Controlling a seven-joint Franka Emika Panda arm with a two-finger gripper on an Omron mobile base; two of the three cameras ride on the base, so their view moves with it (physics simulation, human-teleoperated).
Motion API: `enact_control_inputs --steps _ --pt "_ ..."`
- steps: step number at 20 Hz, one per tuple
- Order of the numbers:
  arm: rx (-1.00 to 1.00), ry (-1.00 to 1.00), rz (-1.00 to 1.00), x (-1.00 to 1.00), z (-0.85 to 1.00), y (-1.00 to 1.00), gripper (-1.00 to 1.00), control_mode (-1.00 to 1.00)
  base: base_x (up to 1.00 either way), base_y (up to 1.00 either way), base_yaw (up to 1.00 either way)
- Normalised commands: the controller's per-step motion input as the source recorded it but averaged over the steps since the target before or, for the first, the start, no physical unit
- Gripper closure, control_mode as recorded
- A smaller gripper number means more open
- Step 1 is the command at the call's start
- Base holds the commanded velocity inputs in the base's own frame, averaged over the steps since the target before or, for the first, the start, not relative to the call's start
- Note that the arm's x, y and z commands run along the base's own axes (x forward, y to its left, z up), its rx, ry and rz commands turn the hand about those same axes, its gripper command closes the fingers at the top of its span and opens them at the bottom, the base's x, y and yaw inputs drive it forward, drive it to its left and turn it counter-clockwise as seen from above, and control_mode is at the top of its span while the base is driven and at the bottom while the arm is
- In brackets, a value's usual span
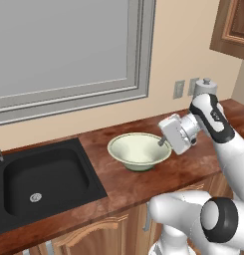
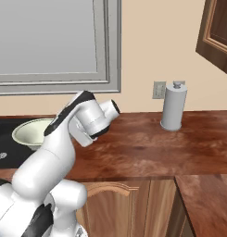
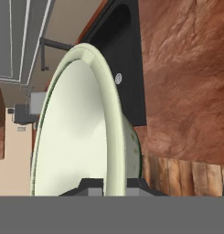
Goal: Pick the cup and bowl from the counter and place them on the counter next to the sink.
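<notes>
— Where are your jaws now, and what do they hold?

— Your gripper [image 1: 162,141] has its jaws nearly closed on the rim of the wide, round, pale cream bowl [image 1: 138,150]. In the hand view one dark fingertip [image 3: 91,186] is inside the flared rim and the other is outside it, so the rim passes between them. The grip is on the edge of the bowl farthest from the sink.

— Is the bowl lifted or resting?

— It is lifted. In the left base view its narrow foot is held above the glossy reddish-brown wood-grain worktop [image 1: 143,184], and the bowl hangs upright there, not tilted.

— Which way must you go from here?

— The black rectangular sink [image 1: 44,180] lies beyond the bowl as seen from your jaws, to the left in the left base view. Between the bowl and the basin edge there is only a narrow strip of bare worktop. So I judge the bowl is already near its place; any move should go along the worktop toward the sink and stop before the basin edge.

— And the cup?

— I leave it out; I cannot point to it.
</notes>
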Motion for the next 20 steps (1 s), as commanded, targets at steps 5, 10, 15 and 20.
enact_control_inputs --steps 5,10,15,20 --pt "0.00 0.05 0.00 0.45 0.00 0.00 1.00 -1.00 0.00 0.00 0.00" --pt "0.00 0.06 0.11 0.28 0.00 0.03 1.00 -1.00 0.00 0.00 0.00" --pt "0.00 0.00 0.15 0.88 -0.37 0.00 1.00 -1.00 0.00 0.00 0.00" --pt "0.00 -0.05 0.03 0.79 -0.44 0.09 1.00 -1.00 0.00 0.00 0.00"
